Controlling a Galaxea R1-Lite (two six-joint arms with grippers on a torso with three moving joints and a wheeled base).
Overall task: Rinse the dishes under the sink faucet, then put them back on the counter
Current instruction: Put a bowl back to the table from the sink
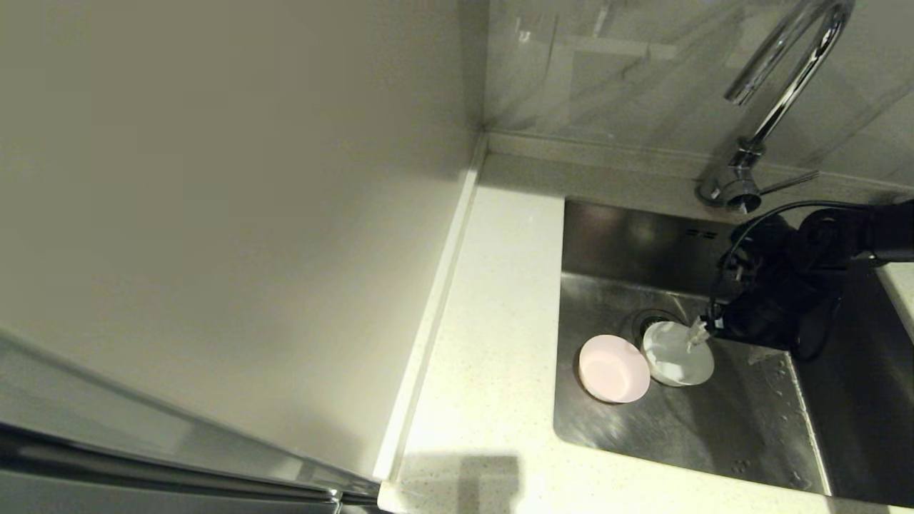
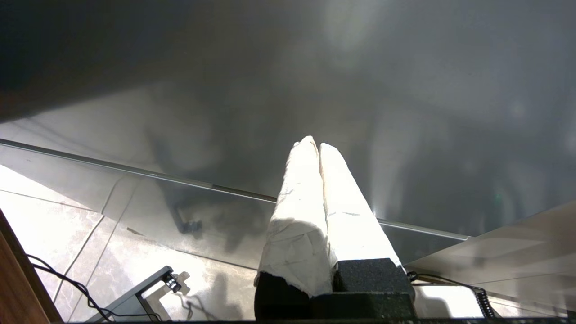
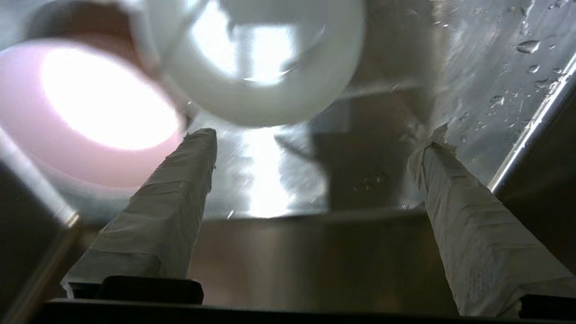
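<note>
Right claw hangs open in the sink beside the mint-white bowl: light, wet, likely slippery; pinch its rim.

We note the sink as brushed stainless steel, dull-sheened, its floor beaded with water drops. The faucet is polished chrome, mirror-bright. The counter looks like off-white stone, finely speckled and smooth. The wall panel is plain and matt; the backsplash glossy, marble-veined. The pink bowl and the mint-white bowl look smooth and faintly glossy, like plastic or glazed ware. Both grippers' fingers carry wrinkled white tape or cloth, matt.
</note>
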